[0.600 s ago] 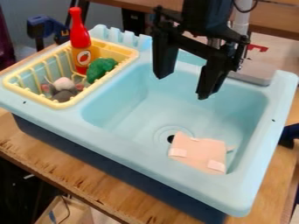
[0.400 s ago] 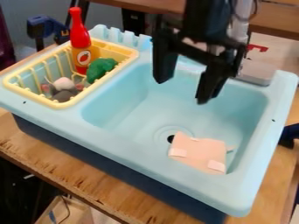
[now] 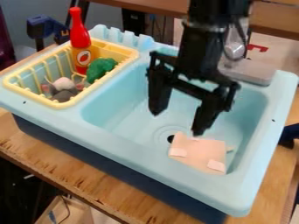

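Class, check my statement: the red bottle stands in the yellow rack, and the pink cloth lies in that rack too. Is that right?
Not quite: the pink cloth lies in the sink, as the camera view shows. The red bottle does stand in the yellow rack.

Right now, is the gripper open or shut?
Open: the gripper hangs over the toy sink with its two fingers well apart and nothing held between them.

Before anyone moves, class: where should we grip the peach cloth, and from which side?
Probably at the middle, pinched from straight above: the peach cloth lies low and nearly flat in the light-blue sink, whose walls would hinder a sideways approach.
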Motion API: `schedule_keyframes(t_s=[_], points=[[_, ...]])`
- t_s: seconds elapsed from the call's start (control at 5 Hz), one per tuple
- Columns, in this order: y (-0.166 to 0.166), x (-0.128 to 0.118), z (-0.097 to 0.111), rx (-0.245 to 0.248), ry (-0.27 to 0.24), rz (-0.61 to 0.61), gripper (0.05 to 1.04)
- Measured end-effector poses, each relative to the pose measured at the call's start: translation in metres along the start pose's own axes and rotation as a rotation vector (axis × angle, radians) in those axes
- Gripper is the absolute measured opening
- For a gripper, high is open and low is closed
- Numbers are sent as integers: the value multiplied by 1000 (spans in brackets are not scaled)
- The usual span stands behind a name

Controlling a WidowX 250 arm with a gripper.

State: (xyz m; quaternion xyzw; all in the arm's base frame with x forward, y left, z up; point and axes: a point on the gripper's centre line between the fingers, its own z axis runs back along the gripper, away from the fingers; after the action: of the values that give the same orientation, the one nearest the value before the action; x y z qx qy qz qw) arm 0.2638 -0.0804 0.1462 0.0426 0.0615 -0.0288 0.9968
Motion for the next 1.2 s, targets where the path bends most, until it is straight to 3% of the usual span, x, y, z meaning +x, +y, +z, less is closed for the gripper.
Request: schedule_keyframes(t_s=[0.2, 0.6, 1.2], points=[[-2, 1, -21, 7, 70, 25, 1001], [-12, 11, -49, -16, 124, 0, 1001], [-25, 20, -69, -73, 150, -47, 1001]])
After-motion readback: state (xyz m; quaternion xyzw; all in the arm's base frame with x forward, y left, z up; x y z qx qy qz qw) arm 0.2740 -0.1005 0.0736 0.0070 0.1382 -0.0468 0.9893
